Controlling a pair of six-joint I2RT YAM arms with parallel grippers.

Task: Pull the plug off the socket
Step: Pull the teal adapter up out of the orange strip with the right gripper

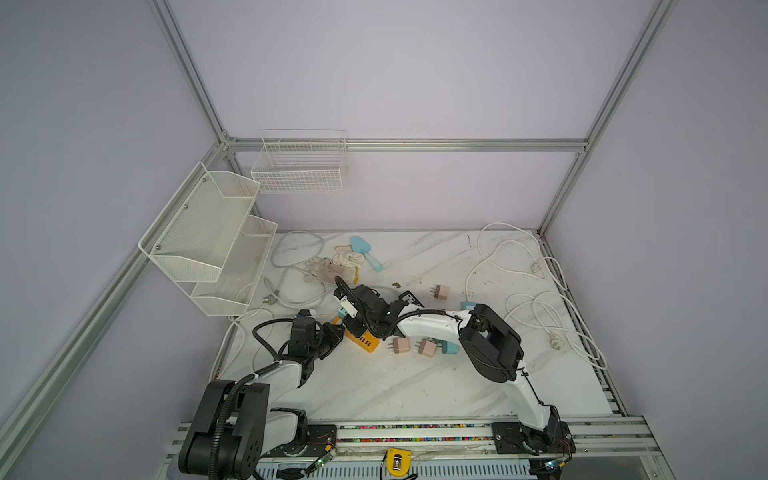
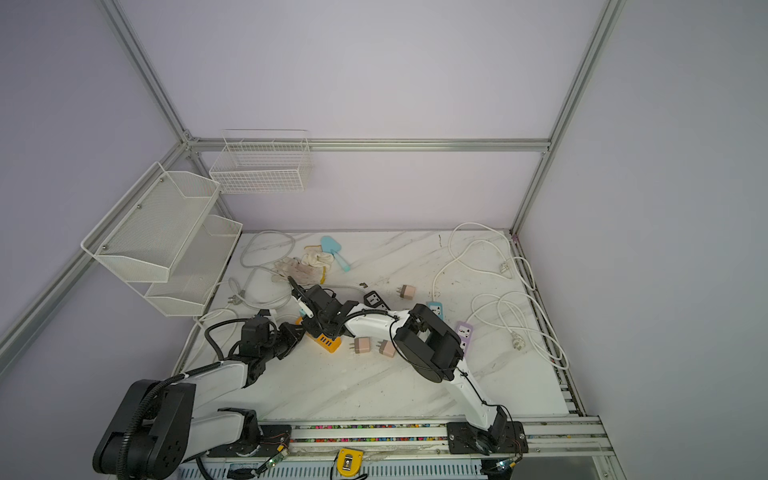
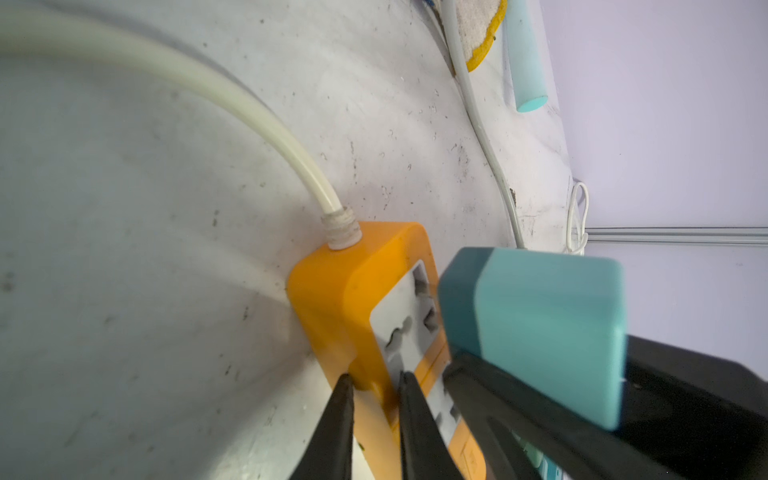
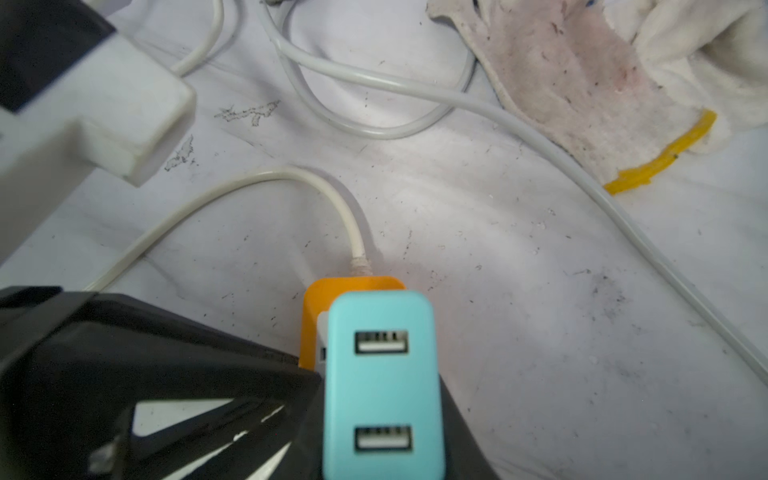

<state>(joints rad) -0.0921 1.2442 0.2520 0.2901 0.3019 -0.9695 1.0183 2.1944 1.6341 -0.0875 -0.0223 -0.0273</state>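
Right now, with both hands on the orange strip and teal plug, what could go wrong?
1. The left hand pinches only the edge of the orange power strip; it may slip, so the strip lifts with the teal plug.
2. The right hand holds the plug by its sides; a slanted pull might jam the hidden prongs.
3. Loose pink plugs lie close by; a sudden release could knock them.
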